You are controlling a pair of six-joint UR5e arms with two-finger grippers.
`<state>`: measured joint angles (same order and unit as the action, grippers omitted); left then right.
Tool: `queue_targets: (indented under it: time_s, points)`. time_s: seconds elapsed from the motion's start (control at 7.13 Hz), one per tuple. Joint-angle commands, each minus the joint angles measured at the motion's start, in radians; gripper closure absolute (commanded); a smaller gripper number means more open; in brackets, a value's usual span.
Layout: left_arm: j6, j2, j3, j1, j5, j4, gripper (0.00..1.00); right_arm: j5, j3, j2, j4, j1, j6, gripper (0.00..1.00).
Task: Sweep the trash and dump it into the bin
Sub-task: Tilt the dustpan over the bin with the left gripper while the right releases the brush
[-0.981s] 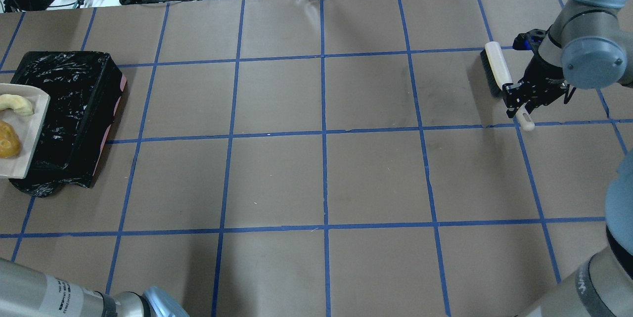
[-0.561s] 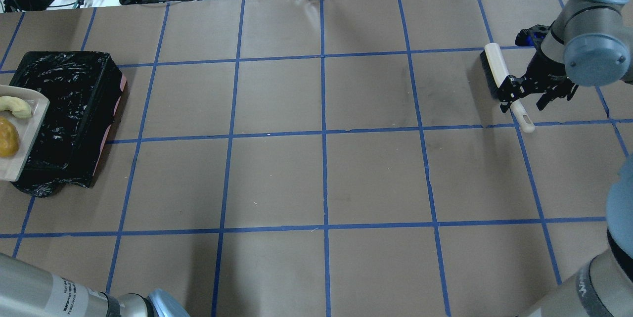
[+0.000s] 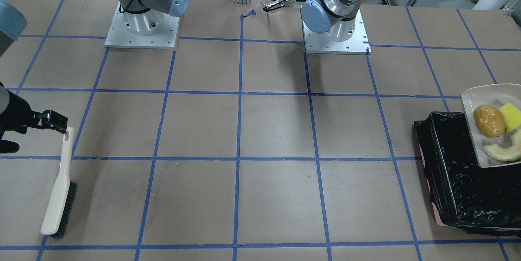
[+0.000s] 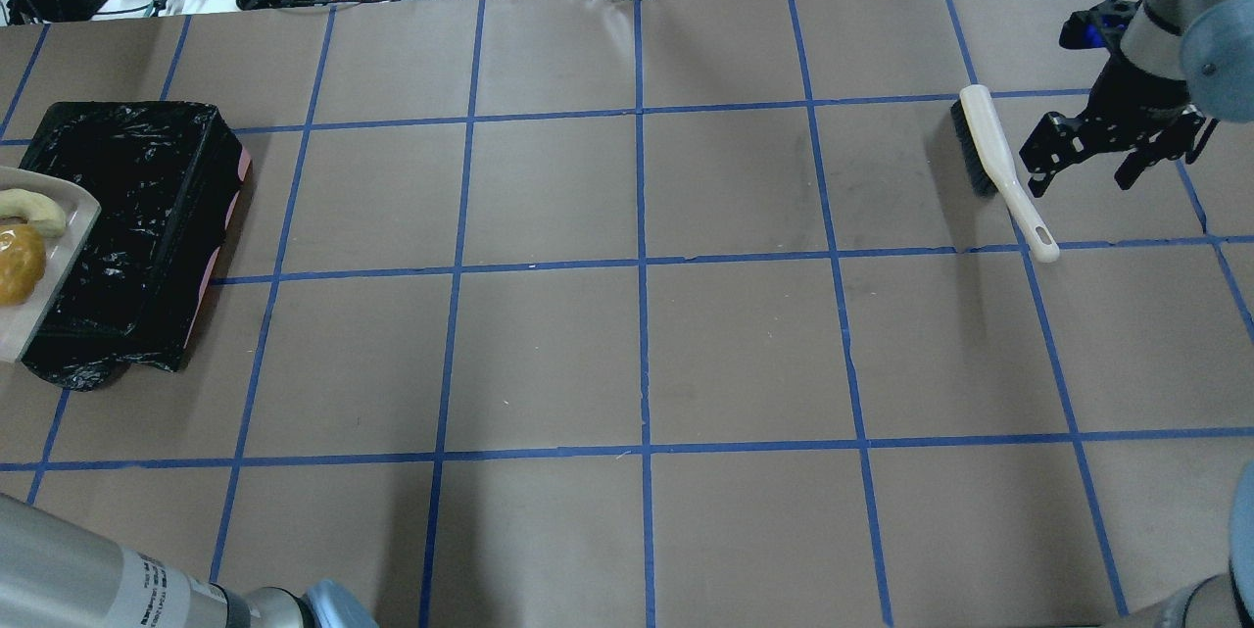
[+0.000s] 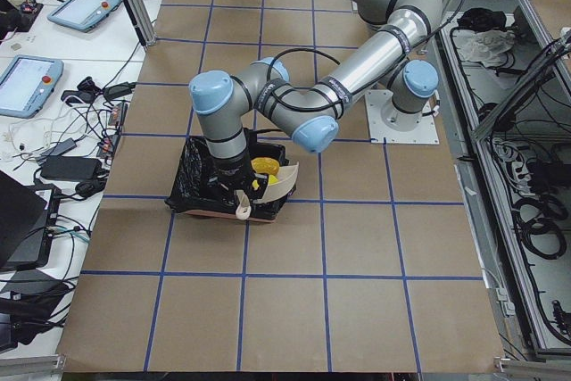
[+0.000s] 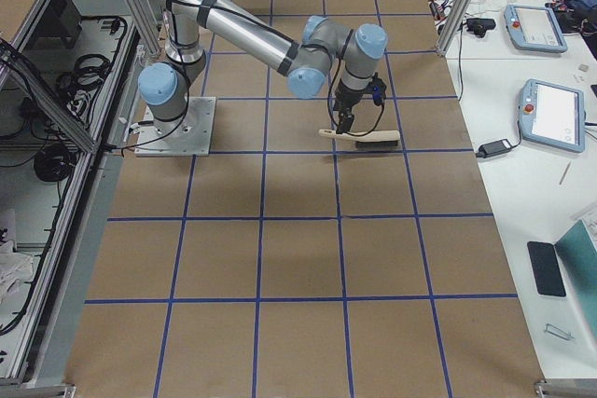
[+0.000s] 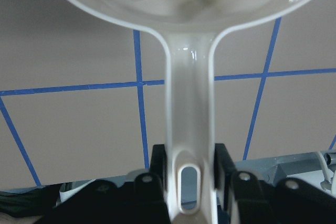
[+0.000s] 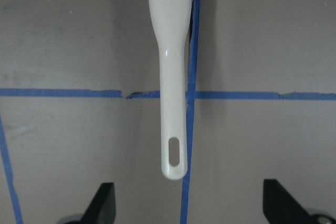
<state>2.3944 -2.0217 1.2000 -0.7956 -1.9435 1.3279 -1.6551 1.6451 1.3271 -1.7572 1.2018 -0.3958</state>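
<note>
The potato (image 3: 489,121), the yellow block (image 3: 512,116) and the melon slice (image 3: 504,151) are all sitting in the dustpan (image 3: 486,96), the potato and block side by side and touching, the slice just beside them. The left gripper (image 7: 189,162) is clamping the pan's handle between its fingers, so the pan is stretching straight out ahead of it, and in the wrist view only the block's corner and a sliver of slice are showing at the pan's near end. The pan is hanging over one corner of the bin (image 4: 137,197), which is standing on the table (image 4: 745,354) beneath and ahead of that gripper, its black liner shining and a pink rim peeking out at the base; no trash is showing inside it. Well apart, at the opposite end of the table, the right gripper (image 4: 1081,185) is hovering with its fingers spread wide and gripping nothing. The brush (image 4: 989,143) is lying flat on the table just beside it, bristles pointing away from the gripper, and the handle's end with its slot is pointing in toward the gap between the open fingers without touching either one.
</note>
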Motion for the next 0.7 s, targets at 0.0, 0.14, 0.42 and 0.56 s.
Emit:
queue_targets:
  time_s: [0.0,0.14,0.42,0.56]
  points:
    - [0.003,0.001,-0.002,-0.016,-0.031,-0.001,1.00,0.061,-0.031,0.123,0.099,0.009,0.008,0.00]
    - [0.003,-0.005,-0.003,-0.016,-0.047,-0.003,1.00,0.057,-0.033,0.180,0.152,0.025,0.014,0.00]
    - [0.003,-0.005,-0.019,-0.028,-0.078,-0.003,1.00,0.066,-0.036,0.225,0.159,0.053,0.009,0.00]
    - [0.003,-0.005,-0.028,-0.046,-0.094,-0.003,1.00,0.064,-0.039,0.225,0.145,0.132,0.020,0.00]
